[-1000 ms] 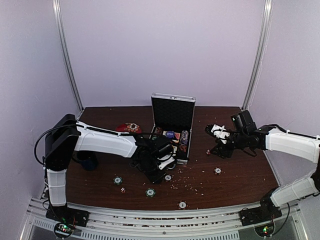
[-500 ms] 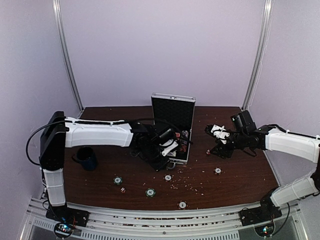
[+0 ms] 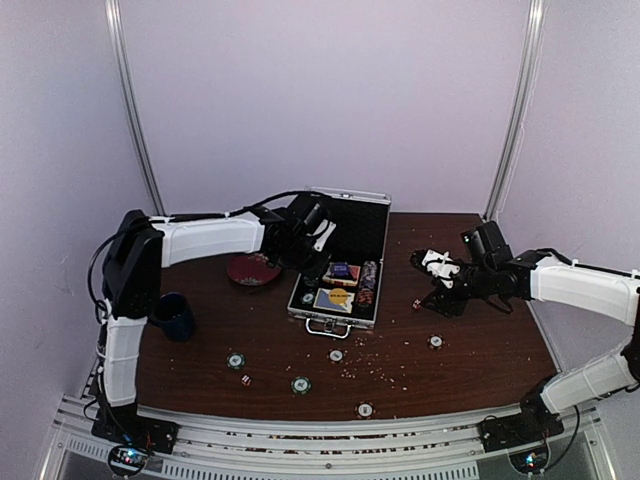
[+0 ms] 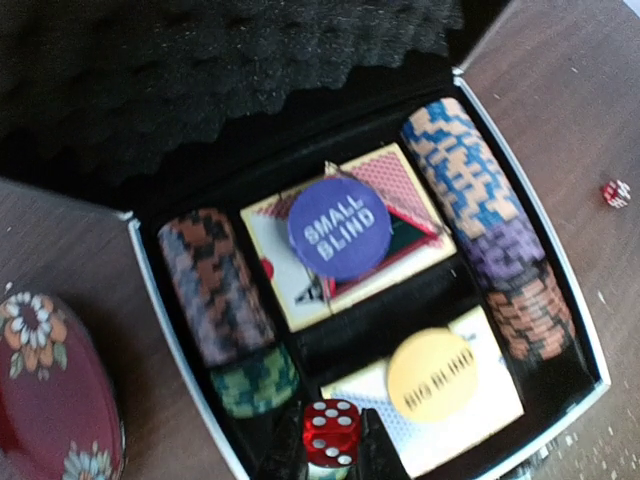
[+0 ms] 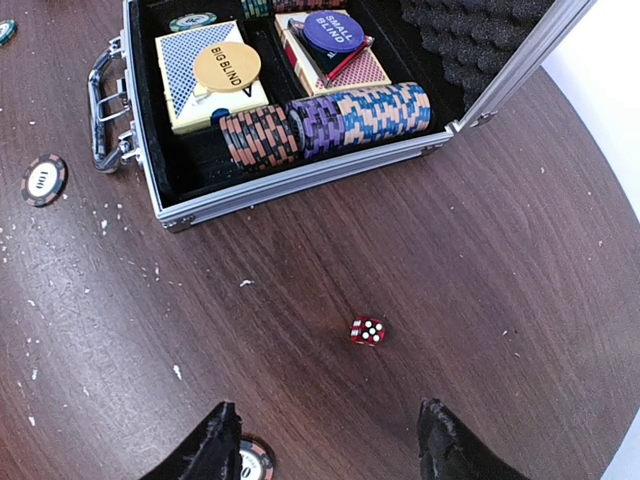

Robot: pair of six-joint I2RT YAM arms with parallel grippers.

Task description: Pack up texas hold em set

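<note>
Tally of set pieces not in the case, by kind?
Loose chips: 5
Loose dice: 2
Die in left gripper: 1
Total: 8

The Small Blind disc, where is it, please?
Left wrist view: the disc lies in the case, atop the card box, between the two chip rows.

Robot lab booth: plain lilac walls (image 3: 320, 100), aluminium rail (image 3: 300, 445), wooden table (image 3: 200, 370).
</note>
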